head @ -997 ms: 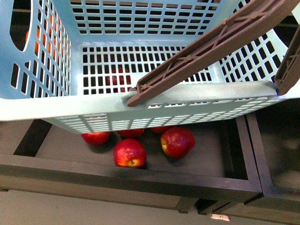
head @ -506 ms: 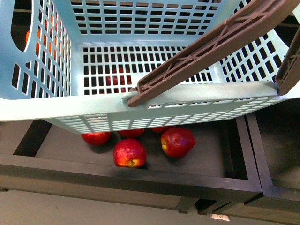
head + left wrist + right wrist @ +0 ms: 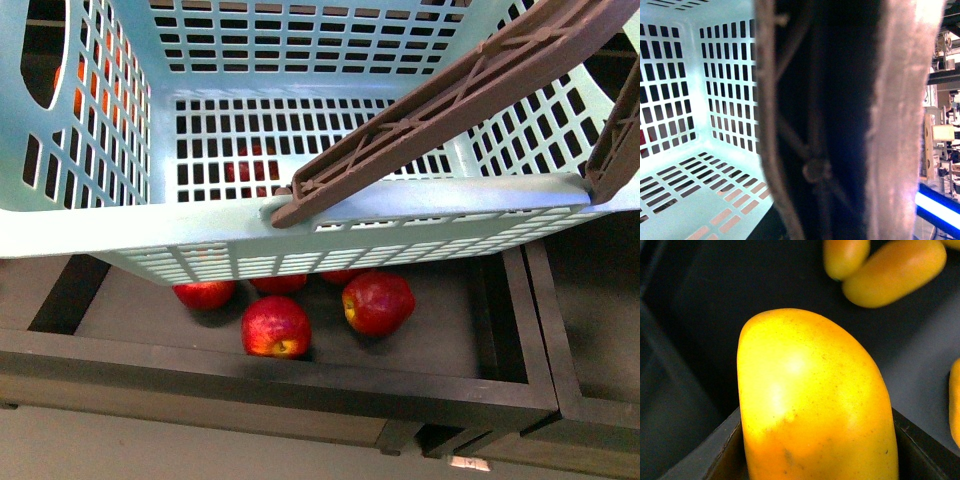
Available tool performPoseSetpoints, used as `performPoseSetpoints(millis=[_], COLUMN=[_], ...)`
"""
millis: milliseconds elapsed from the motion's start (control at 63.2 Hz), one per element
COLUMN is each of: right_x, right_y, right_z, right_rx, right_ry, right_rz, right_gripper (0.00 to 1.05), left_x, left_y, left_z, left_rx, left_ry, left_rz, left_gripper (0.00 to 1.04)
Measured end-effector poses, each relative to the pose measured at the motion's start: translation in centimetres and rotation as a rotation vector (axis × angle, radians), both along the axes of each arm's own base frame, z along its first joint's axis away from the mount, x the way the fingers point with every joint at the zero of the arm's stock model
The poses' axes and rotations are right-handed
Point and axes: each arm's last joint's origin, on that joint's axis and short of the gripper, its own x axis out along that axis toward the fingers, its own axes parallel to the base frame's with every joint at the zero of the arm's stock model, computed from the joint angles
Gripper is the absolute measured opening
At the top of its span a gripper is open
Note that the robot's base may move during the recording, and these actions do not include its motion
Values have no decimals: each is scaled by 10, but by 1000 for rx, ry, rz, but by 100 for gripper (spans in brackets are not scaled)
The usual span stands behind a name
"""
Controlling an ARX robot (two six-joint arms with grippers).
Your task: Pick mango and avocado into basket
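Note:
The light teal basket (image 3: 120, 225) fills the upper part of the front view, with its brown handles (image 3: 430, 110) folded across its right side and nothing inside it. In the left wrist view a brown handle (image 3: 810, 150) sits blurred right against the camera with the left gripper shut on it. The jaws themselves are hidden, and the slotted basket wall (image 3: 675, 100) shows beside the handle. My right gripper (image 3: 815, 460) is shut on the yellow-orange mango (image 3: 810, 400), held above a dark tray. The avocado is out of view. Neither arm shows in the front view.
Several red apples (image 3: 277, 326) lie in a dark wooden tray (image 3: 300, 375) under the basket, and some show through its slots. Other yellow-orange fruits (image 3: 892, 272) lie on the dark tray floor (image 3: 740, 285) beyond the held mango. A tray divider (image 3: 545, 330) runs at the right.

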Motion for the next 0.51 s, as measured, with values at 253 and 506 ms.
performPoseSetpoints(millis=[253, 506], right_x=[-49, -95], right_y=[47, 129], right_z=[89, 142], right_rx=[-207, -319], right_ry=[-153, -314], right_rz=[216, 407], right_gripper=[65, 64], left_x=[0, 0], left_y=[0, 0], left_z=[0, 0], left_rx=[1, 0], left_ry=[0, 0], left_rz=[3, -1], left_gripper=[13, 13])
